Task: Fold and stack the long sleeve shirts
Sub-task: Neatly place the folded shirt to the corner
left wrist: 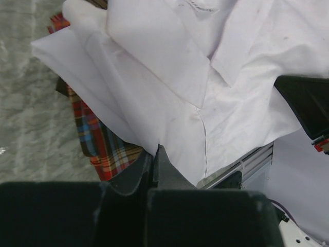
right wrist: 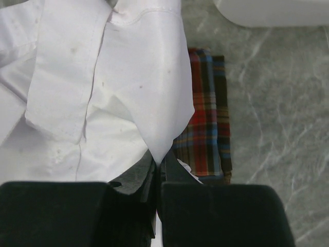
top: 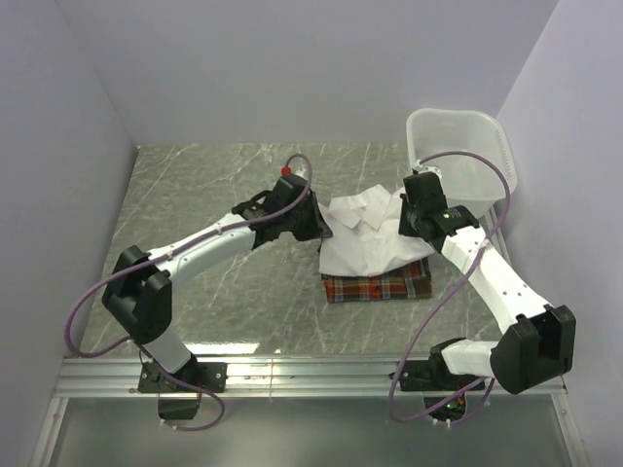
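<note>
The white shirt (top: 370,233) is held collar up by both grippers above the folded plaid shirt (top: 378,287), mid-desk and a little right of centre. In the top view the plaid shows only as a strip along the stack's near edge. The white cloth spills past it on the left and far sides, loose and rumpled.

The left fingers (left wrist: 165,172) are pressed together on the white shirt's left edge, pinching the cloth at their tips. Beside them the plaid's folded edge peeks out from under the white hem. The right fingers (right wrist: 172,172) are also pressed together, pinching a pointed corner of the white shirt that hangs down into them. Just to the right of that corner the plaid's straight side edge lies flat on the desk (top: 214,185).

The two arms flank the stack, one at each side of the white shirt. The basin (top: 487,131) sits in the far right corner against the walls, just behind the right arm and apart from the shirts. Marbled desk surface shows to the left of the stack as far as the left wall, on the far side up to the back wall, and in a band between the plaid's near edge and the rail that carries the arm bases. On the right, only a narrow strip of desk lies between the stack and the side wall, and the right arm crosses it.
</note>
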Robot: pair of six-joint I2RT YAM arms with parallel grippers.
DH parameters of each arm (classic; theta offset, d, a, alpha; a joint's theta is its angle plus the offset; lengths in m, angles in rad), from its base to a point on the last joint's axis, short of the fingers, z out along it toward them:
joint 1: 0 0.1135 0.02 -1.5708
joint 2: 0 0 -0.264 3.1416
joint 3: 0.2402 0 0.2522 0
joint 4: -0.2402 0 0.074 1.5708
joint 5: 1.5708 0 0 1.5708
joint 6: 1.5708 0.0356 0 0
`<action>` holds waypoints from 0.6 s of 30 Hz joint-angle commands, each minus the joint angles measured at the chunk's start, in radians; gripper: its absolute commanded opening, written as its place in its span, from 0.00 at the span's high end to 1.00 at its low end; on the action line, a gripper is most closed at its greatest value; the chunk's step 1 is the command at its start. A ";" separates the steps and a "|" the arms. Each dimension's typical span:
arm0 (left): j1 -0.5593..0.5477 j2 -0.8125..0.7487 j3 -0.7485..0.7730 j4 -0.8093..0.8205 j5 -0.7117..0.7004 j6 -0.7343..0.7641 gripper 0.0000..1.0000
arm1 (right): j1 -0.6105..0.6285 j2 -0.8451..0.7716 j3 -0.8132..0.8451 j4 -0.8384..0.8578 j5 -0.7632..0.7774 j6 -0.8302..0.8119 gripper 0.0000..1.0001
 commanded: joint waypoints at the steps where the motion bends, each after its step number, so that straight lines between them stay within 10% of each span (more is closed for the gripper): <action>1: -0.053 0.021 0.034 0.067 -0.055 -0.061 1.00 | -0.031 -0.024 -0.040 -0.019 0.065 0.051 1.00; 18: -0.119 0.152 -0.054 0.084 -0.187 -0.064 1.00 | -0.061 0.082 -0.189 -0.006 0.153 0.214 1.00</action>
